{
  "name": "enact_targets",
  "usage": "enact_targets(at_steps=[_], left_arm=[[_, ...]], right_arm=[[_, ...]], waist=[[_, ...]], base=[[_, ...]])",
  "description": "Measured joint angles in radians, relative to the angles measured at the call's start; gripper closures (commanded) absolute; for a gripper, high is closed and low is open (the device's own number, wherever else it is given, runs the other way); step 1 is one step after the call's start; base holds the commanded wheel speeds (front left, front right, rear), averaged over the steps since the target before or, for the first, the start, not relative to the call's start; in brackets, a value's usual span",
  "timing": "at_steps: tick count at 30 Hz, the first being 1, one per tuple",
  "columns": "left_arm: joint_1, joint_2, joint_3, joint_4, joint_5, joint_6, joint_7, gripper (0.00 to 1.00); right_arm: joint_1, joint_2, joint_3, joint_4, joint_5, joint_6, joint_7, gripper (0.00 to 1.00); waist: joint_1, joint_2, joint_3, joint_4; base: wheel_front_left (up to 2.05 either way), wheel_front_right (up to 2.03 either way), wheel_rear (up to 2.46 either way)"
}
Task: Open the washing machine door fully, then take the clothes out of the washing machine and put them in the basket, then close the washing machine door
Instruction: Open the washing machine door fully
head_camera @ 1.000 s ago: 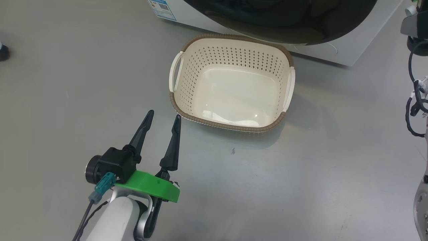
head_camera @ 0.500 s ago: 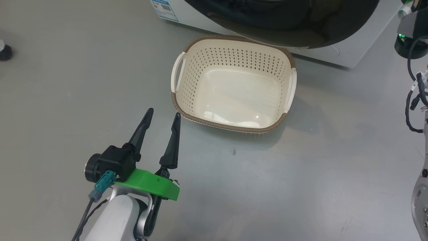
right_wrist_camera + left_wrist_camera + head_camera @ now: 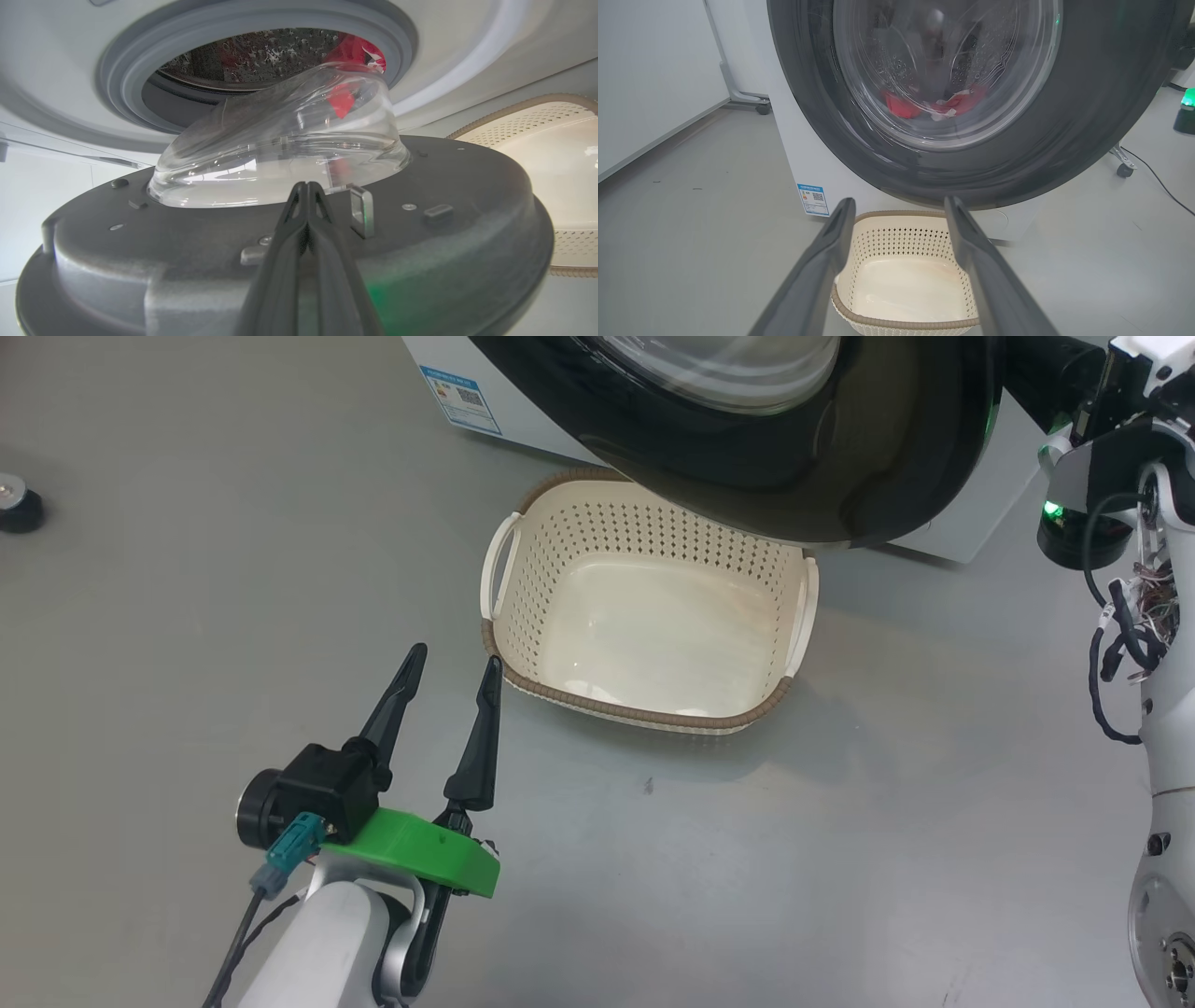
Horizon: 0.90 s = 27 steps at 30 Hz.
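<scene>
Hovering left gripper (image 3: 456, 655), fingers (image 3: 394, 700) apart.

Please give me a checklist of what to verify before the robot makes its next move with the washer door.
1. Door fully open: not ok; the washing machine door stands partly open over the basket's far rim.
2. Door reach: ok; the right gripper, fingers shut, is at its inner face.
3. Basket empty: ok.
4. Load: ok; the clothes lie inside the washing machine.
5. Swing path: ok; the left gripper, open, is beside the basket.
</scene>
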Motion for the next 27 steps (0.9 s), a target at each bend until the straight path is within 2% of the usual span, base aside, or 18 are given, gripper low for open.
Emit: enact_targets(at_steps=[13,27], left_arm=[[0.004,0.0,0.014,0.016,0.011,0.004,0.0,0.0],[0.033,0.0,0.021,0.028,0.038,0.004,0.0,0.0]], right_arm=[[0.063,0.016,0.03,0.035,0.018,0.0,0.055,1.0],[0.13,0.065,0.051,0.047,0.04,0.0,0.101,1.0]], waist=[[0.0,0.0,-0.061,-0.008],[0.0,0.0,-0.133,-0.035]], base=[[0.0,0.0,0.0],[0.0,0.0,0.0]])
